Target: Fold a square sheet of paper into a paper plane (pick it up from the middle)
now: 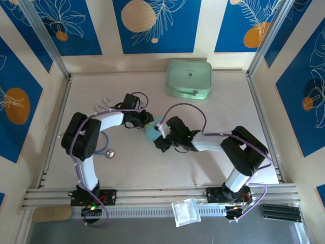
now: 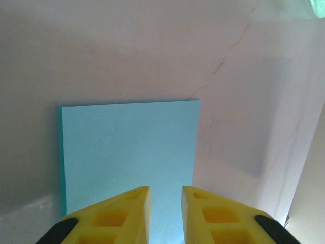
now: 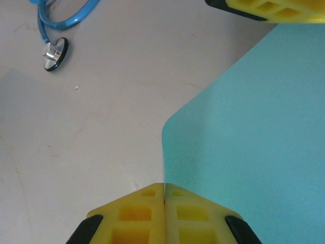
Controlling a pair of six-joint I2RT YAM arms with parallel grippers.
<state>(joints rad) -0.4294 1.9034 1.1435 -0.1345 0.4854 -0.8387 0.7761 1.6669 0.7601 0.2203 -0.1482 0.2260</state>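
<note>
The right tool (image 3: pixel 164 197) pinches one edge of the square sheet of paper (image 3: pixel 244 142); the left tool (image 2: pixel 166 203), narrowly parted, sits opposite.

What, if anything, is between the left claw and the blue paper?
Nothing visible. The left claw hangs right at the blue paper, its jaws slightly apart. The right claw pinches the paper's edge.

Can't see most of square sheet of paper (image 1: pixel 151 133) from above, buried under left gripper (image 1: pixel 147 121) and right gripper (image 1: pixel 160 130); losing stethoscope (image 3: pixel 56 52) tubing past right wrist view's top edge
</note>
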